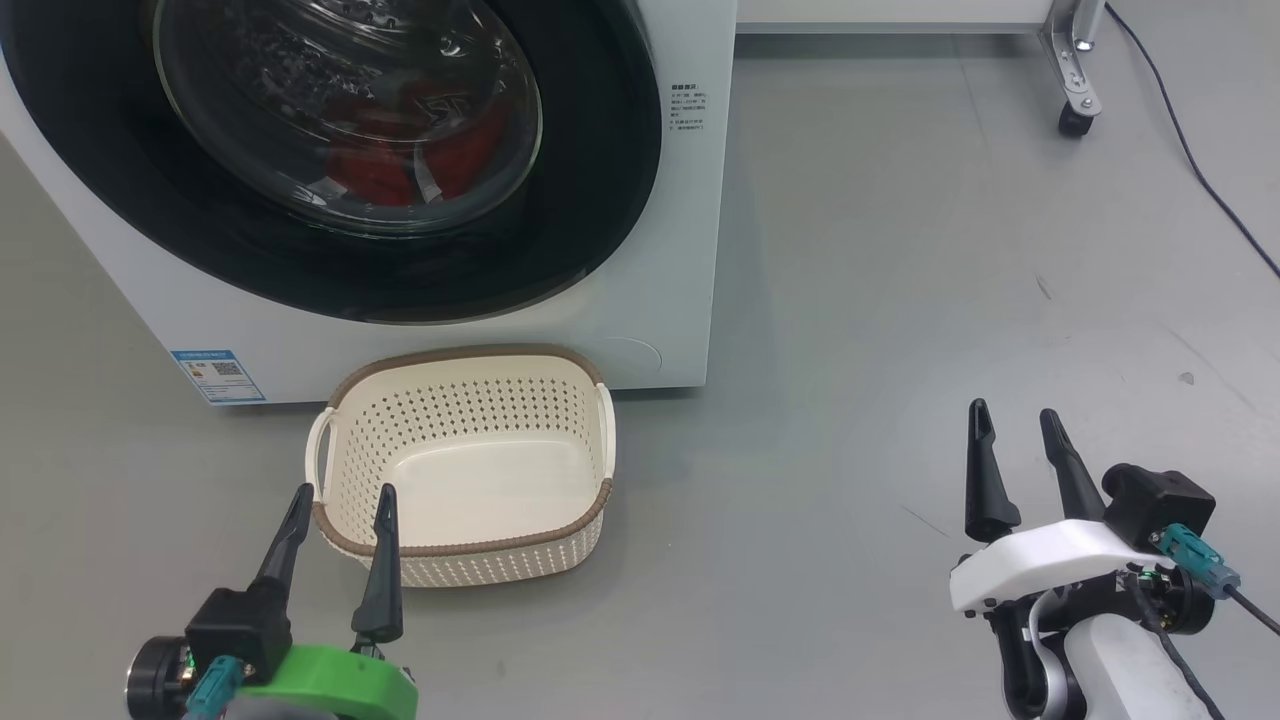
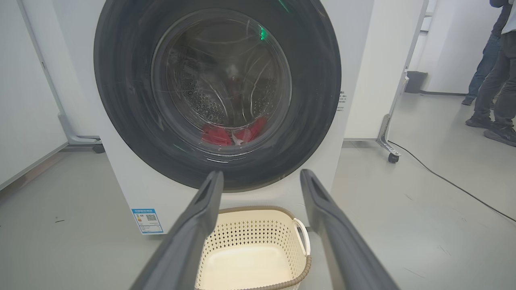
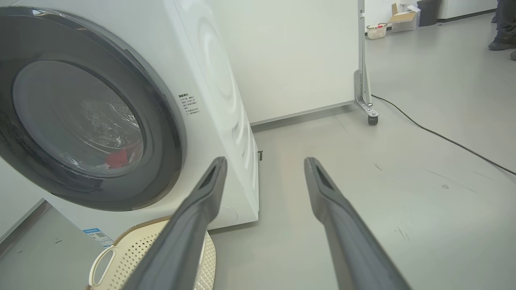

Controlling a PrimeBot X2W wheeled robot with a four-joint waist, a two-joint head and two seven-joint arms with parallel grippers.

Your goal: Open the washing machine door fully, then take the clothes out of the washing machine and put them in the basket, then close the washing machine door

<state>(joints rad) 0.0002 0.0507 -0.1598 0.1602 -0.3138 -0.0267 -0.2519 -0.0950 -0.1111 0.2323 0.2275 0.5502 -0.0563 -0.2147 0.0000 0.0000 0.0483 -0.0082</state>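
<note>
The washing machine door is seen shut, up and ahead of the released left claw before the washing machine; the released right claw is held well off its right side, farther away.

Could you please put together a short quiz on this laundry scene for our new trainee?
1. True or false: the washing machine door is shut.
2. What lies in the basket? A) a towel B) nothing C) socks
3. Fill in: the clothes seen through the door are ___ in colour.
Key: 1 true; 2 B; 3 red.
</note>
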